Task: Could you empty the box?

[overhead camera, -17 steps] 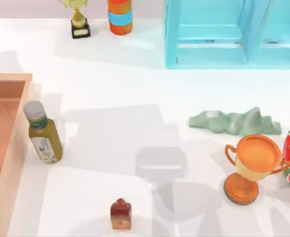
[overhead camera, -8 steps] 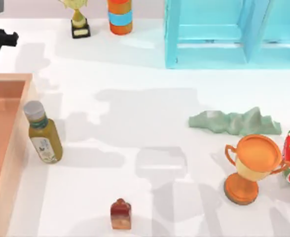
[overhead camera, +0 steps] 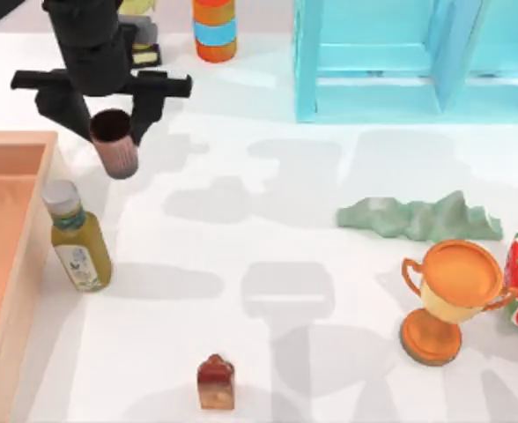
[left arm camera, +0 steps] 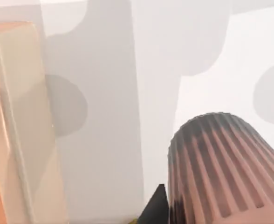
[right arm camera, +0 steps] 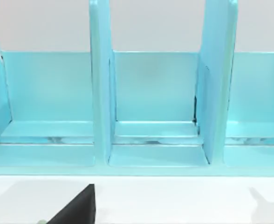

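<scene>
The olive-green bottle with grey cap (overhead camera: 77, 236) carries a pale label whose writing cannot be read. The left claw (overhead camera: 111, 132), far left over the table (overhead camera: 268, 220), grips a ribbed pinkish-brown cup (overhead camera: 115, 143). The orange-tan wooden box (overhead camera: 11, 256) lies at the left edge, close to the bottle.

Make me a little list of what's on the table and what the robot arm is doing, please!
left gripper: above the table beside the box's far corner, holding a ribbed pinkish cup
box: orange-tan, at the table's left edge
bottle: olive green, upright on the table just right of the box
small red-brown block: near edge, middle
orange trophy: right side
turquoise shelf unit: far right
</scene>
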You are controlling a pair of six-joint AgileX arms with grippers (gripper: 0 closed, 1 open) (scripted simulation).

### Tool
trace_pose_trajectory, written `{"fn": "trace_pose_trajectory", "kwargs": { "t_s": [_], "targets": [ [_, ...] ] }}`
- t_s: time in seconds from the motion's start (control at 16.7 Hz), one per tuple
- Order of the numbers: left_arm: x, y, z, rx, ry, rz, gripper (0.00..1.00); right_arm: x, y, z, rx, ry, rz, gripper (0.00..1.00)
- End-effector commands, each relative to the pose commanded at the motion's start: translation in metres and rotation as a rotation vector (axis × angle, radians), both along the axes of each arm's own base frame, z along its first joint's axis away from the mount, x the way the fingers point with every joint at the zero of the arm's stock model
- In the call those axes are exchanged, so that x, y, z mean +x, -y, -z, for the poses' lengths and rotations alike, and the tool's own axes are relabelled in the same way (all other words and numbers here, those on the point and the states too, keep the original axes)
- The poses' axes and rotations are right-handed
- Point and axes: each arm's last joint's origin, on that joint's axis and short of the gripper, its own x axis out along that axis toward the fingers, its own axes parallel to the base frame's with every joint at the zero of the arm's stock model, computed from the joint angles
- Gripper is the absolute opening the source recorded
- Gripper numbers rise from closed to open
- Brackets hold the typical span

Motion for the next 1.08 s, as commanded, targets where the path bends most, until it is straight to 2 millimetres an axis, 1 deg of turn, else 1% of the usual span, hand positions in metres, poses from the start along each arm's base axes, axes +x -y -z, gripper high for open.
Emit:
{"fn": "trace_pose_trajectory", "kwargs": {
  "t_s": [0.06, 0.18, 0.54, 0.6, 0.9, 1.02, 1.08],
  "targets": [
    [0.0, 0.007, 0.007, -0.003, -0.015, -0.022, 0.0, 0.0, 0.0, 0.0, 0.0, 0.0, 0.0, 1.0],
    [-0.002, 0.014, 0.016, -0.005, -0.044, -0.058, 0.0, 0.0, 0.0, 0.0, 0.0, 0.0, 0.0, 1.0],
    [-0.001, 0.013, 0.02, -0.005, -0.053, -0.07, 0.0, 0.0, 0.0, 0.0, 0.0, 0.0, 0.0, 1.0],
    [-0.001, 0.013, 0.023, -0.005, -0.053, -0.07, 0.0, 0.0, 0.0, 0.0, 0.0, 0.0, 0.0, 1.0],
    [-0.002, 0.015, 0.056, -0.005, -0.052, -0.068, 0.0, 0.0, 0.0, 0.0, 0.0, 0.0, 0.0, 1.0],
    [-0.003, 0.015, 0.064, -0.005, -0.053, -0.068, 0.0, 0.0, 0.0, 0.0, 0.0, 0.0, 0.0, 1.0],
    [-0.003, 0.015, 0.064, -0.005, -0.053, -0.068, 0.0, 0.0, 0.0, 0.0, 0.0, 0.0, 0.0, 1.0]
  ]
}}
